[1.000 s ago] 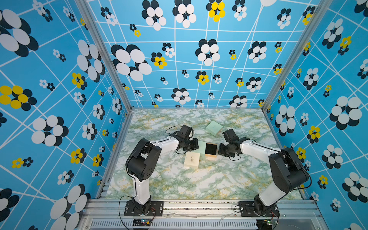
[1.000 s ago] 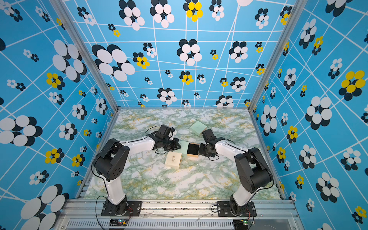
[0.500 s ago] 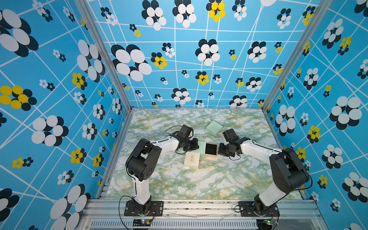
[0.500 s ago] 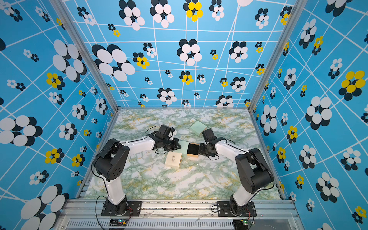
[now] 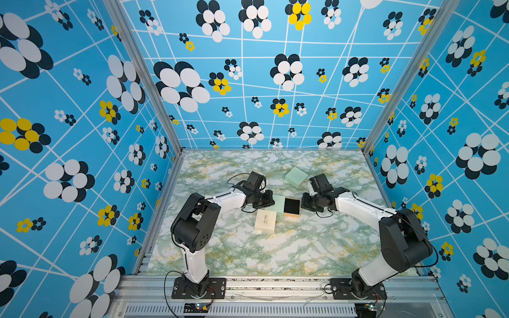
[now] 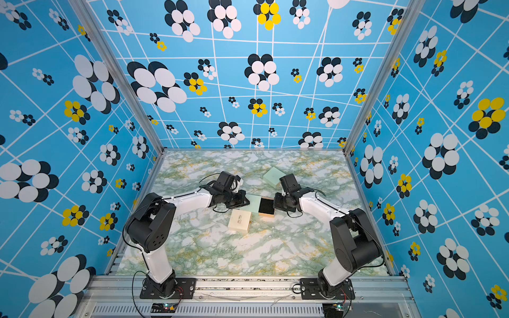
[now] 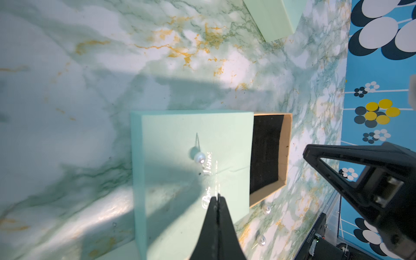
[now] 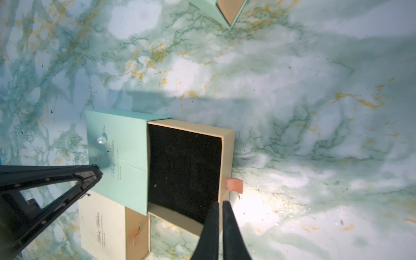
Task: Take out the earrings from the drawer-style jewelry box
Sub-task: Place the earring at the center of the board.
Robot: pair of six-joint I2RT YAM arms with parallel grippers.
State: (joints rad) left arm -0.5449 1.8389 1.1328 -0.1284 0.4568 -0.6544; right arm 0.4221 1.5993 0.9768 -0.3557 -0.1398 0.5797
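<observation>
Jewelry box [image 7: 191, 168], mint-green sleeve type, lay flat on the marbled worktop [image 5: 248, 256], with its tan drawer [image 8: 184, 168] pulled far out toward the right arm and its black lining exposed. An orange pull tab [image 8: 235, 185] showed on the drawer's front wall. Earrings, pearl-like, three counted: one [image 7: 199, 157] rested on top of the sleeve beside the printed lettering, its thin post lying flat. Two more [image 7: 266, 209] [image 7: 261, 239] lay on the worktop off an outer corner of the drawer, the first just beside it and the second a little farther off. Left fingers [image 7: 217, 200] were pressed together with nothing between them, tips over the sleeve's top near the lettering. Right fingers [image 8: 211, 216] were all but together, only a thin slit between them, gripping nothing, tips at the drawer's front edge near the tab. A cream box [image 5: 265, 221] sat just beside the sleeve toward the robot's base, and a second mint box [image 5: 296, 177] lay apart toward the back wall. Against the earlier top views the right gripper had risen a little; the left had barely moved, and the drawer [image 6: 266, 206] and all three boxes stood in the same places.
</observation>
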